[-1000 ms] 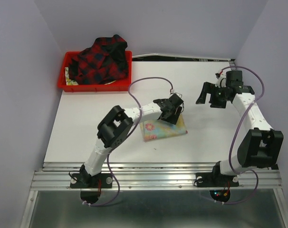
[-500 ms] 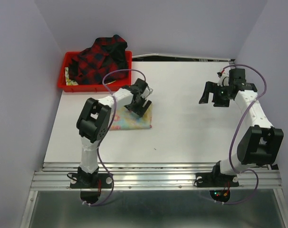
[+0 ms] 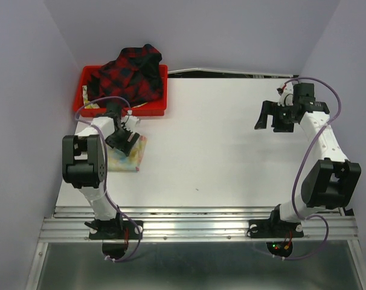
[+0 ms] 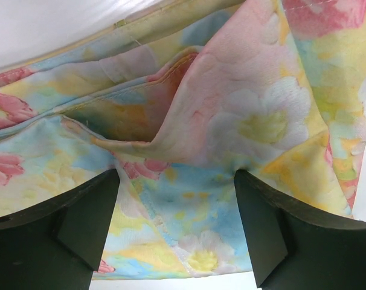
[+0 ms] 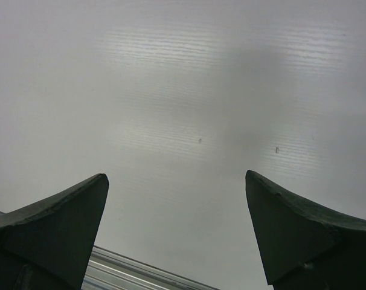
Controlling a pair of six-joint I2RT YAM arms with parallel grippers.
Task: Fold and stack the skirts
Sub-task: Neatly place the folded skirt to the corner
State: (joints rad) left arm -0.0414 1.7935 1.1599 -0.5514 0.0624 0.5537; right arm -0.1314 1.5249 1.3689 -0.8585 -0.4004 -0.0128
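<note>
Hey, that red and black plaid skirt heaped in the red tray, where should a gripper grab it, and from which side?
Pinch the raised bunch at the far right corner of the plaid skirt, coming straight down from above. It lies crumpled with no flat hem showing. That hump stands highest and spills over the rim, and the red tray walls would likely block a sideways approach.

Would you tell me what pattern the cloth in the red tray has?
A dark red-and-black plaid skirt, clearest in the top view.
</note>
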